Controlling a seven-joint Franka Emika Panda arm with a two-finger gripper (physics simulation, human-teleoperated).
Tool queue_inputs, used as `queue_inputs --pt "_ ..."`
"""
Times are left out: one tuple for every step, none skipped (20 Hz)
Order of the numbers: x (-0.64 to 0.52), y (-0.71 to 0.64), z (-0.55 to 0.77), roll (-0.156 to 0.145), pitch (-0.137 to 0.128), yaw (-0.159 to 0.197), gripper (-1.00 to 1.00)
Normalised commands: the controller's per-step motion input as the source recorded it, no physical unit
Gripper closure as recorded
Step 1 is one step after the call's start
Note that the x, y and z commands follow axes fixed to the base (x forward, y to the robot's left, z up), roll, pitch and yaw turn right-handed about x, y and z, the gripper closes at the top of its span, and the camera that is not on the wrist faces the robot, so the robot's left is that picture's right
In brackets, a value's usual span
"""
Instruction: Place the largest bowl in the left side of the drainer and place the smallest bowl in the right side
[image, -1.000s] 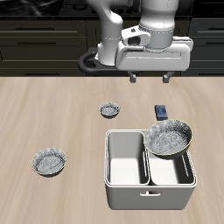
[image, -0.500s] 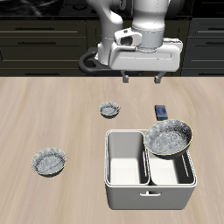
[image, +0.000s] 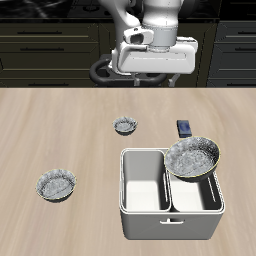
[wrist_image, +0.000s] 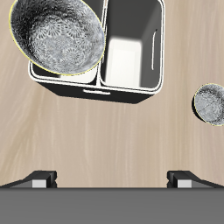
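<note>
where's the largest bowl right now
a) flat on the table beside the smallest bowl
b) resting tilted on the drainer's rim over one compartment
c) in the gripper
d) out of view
b: the largest bowl sits tilted across a corner of the drainer, over one compartment.

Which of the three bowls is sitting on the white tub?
The widest grey-blue speckled bowl rests on the rim of the light grey two-compartment drainer. The tiny bowl and the mid-sized bowl both sit on the wooden table.
</note>
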Motion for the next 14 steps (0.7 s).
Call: queue_inputs --pt "-0.31 -0.21 0.16 -0.064 -0.040 -0.049 -1.00" --pt "-0.31 -0.08 0.03 0.021 -0.007 -0.020 -1.00" --pt "-0.19 -0.15 -0.02 -0.069 -0.039 0.047 -1.00" --pt "-0.30 -0.11 -0.05 0.009 -0.032 0.070 -1.00" --pt "-0.29 -0.24 -0.11 0.003 0.044 -0.069 -1.00" --pt "-0.26 -0.23 -0.07 -0.009 0.049 -0.072 -1.00" --pt "-0.42 -0.12 -0.11 0.026 -0.026 0.028 -1.00" --pt "-0.20 -0.25 -0.08 -0.021 -0.006 -0.011 -1.00" --pt "-0.22 -0.21 -0.10 -0.048 0.033 0.003 -1.00" --pt "-0.31 -0.21 -0.15 0.005 0.083 -0.065 -1.00" --pt "-0.17 -0.15 -0.09 0.004 0.040 -0.035 -1.00" --pt "-0.64 -0.13 -0.20 -0.073 -0.102 0.030 -1.00" --pt "-0.11 -0.10 -0.19 -0.031 0.098 -0.049 -1.00" --pt "-0.20 -0.03 -0.19 -0.011 0.089 -0.031 -1.00"
